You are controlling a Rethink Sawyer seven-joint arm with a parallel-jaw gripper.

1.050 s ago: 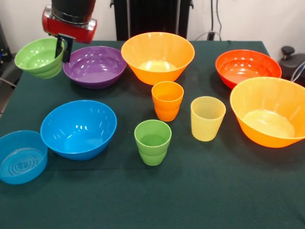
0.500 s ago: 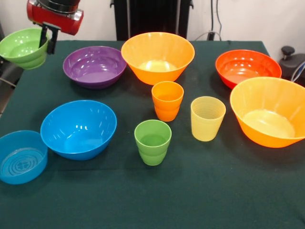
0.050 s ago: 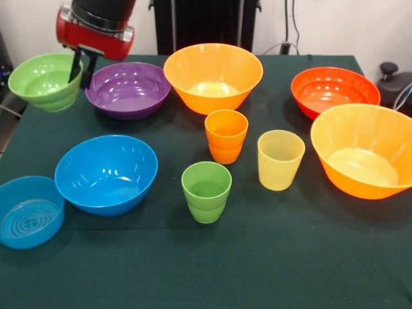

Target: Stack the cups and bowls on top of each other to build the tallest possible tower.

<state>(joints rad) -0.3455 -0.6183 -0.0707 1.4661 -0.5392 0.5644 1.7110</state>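
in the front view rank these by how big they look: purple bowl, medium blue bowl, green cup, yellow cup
1. Medium blue bowl
2. Purple bowl, though it sits farther from the camera, so the gap between these two is unsure.
3. Yellow cup and green cup: they look about alike, so no ranking between them.

The setting is a robotics laboratory. A table (image 3: 270, 270) covered with dark green cloth stands against a plain white wall (image 3: 335, 26). A black equipment column (image 3: 206, 22) rises behind the table, with cables (image 3: 291, 29) hanging down the wall. A red and black robot arm (image 3: 95, 29) reaches over the table.
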